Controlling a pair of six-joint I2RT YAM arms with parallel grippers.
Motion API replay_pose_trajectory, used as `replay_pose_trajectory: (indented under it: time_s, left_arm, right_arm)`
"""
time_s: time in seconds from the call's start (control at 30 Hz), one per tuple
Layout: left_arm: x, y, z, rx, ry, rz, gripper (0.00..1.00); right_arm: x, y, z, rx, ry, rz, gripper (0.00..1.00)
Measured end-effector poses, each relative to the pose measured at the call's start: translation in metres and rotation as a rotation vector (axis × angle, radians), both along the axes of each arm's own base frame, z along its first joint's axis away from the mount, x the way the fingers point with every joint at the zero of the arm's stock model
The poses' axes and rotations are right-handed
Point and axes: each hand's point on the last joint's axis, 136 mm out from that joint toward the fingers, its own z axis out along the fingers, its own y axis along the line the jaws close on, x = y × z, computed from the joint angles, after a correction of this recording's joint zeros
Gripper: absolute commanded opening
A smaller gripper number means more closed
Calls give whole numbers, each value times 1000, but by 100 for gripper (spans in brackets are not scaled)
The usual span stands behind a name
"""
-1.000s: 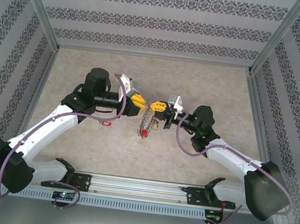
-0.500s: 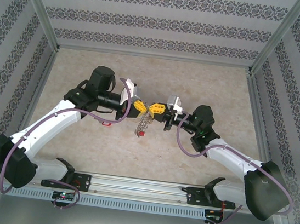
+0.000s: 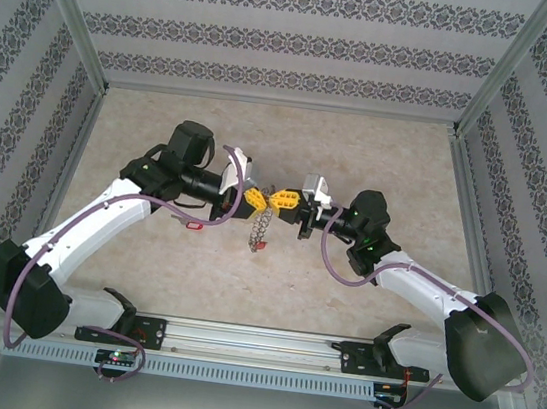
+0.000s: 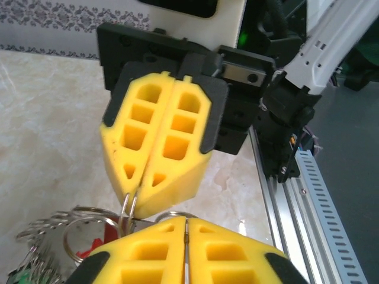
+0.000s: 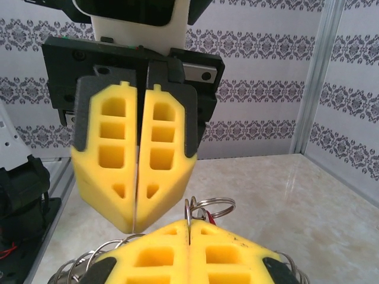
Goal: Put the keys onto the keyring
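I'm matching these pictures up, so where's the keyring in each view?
Top external: the keyring hangs mid-picture, under the left gripper and right gripper.
Left wrist: bottom left.
Right wrist: a loop low centre, more bottom left.
Shared landmark: both grippers' yellow tips, facing tip to tip.

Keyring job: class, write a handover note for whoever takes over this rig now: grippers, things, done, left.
Left gripper: jaws closing beside the keyring; a pinch is unclear.
Right gripper: jaws shut on a keyring loop.
Keyring hangs over the table between both tips, keys dangling beneath.
Done: some keys on.
Left: confirm every key is on.
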Motion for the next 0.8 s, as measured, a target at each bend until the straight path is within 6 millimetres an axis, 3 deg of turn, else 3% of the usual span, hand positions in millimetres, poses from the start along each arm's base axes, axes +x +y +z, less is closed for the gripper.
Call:
replay_pose_trajectory:
  time_s: [0.27, 0.53, 0.8]
  left_arm:
    - [-17, 15, 15, -39, -70, 11, 24]
    - [1, 11, 9, 1, -93, 32, 23]
    - [11, 8, -6, 29, -61, 29, 20]
  right_arm:
    - [-7, 5, -6, -30, -8, 30, 0]
    - [-7, 6, -3, -30, -17, 37, 0]
    - [-7, 6, -13, -62, 17, 39, 0]
